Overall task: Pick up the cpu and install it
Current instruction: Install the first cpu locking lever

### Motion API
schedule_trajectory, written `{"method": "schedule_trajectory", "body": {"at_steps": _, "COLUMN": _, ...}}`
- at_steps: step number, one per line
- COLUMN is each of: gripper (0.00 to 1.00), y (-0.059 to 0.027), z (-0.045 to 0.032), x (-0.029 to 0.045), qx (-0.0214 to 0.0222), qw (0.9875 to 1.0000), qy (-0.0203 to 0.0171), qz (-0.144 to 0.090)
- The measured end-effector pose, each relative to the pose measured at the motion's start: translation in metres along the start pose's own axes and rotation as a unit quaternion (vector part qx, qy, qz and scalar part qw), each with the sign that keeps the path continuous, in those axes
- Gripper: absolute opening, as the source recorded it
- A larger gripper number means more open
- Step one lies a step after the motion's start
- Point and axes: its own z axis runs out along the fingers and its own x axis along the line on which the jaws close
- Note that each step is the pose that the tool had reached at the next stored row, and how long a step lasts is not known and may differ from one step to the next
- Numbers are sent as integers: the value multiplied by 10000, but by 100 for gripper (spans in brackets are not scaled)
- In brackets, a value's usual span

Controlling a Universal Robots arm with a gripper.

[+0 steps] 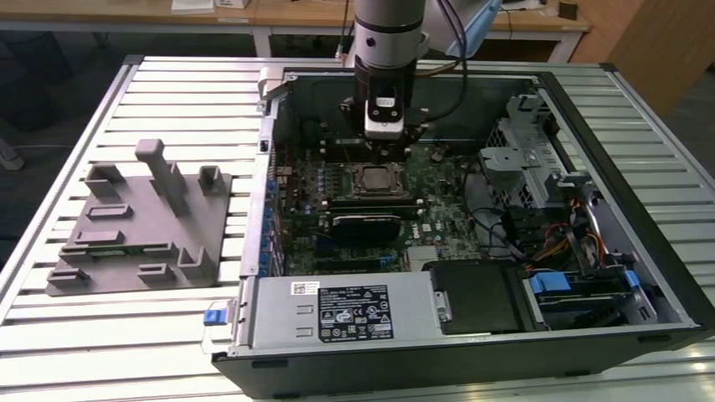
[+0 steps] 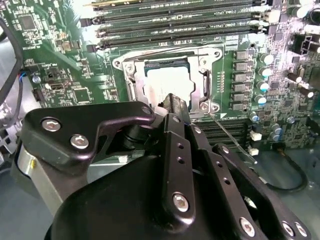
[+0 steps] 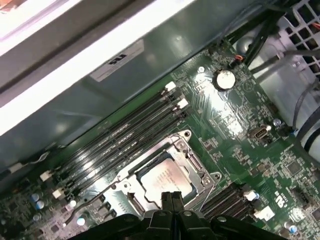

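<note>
This looks like a robotics lab: a slotted aluminium worktable (image 1: 112, 352) carries an open computer case (image 1: 447, 373) and a grey fixture tray (image 1: 134, 230), with wooden desks (image 1: 301, 12) behind.

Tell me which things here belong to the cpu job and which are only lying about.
Belong to the job:
the cpu, lying in the socket frame
the hand, right over it
the socket lever

Only lying about:
the grey tray
the memory slots
the power supply
the coin battery
</note>
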Motion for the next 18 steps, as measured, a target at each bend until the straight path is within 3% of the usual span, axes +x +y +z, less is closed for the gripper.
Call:
{"method": "schedule_trajectory", "body": {"at_steps": 4, "gripper": 11, "y": 1, "z": -41, "x": -1, "qx": -4, "qw": 10000, "qy": 1, "qz": -83}}
{"method": "schedule_trajectory", "body": {"at_steps": 10, "gripper": 11, "y": 0, "z": -42, "x": 0, "qx": -26, "qw": 9982, "qy": 10, "qz": -598}}
{"method": "schedule_trajectory", "body": {"at_steps": 14, "gripper": 11, "y": 0, "z": -42, "x": 0, "qx": -42, "qw": 9953, "qy": 16, "qz": -964}}
{"method": "schedule_trajectory", "body": {"at_steps": 18, "gripper": 11, "y": 0, "z": -42, "x": 0, "qx": -57, "qw": 9912, "qy": 22, "qz": -1322}}
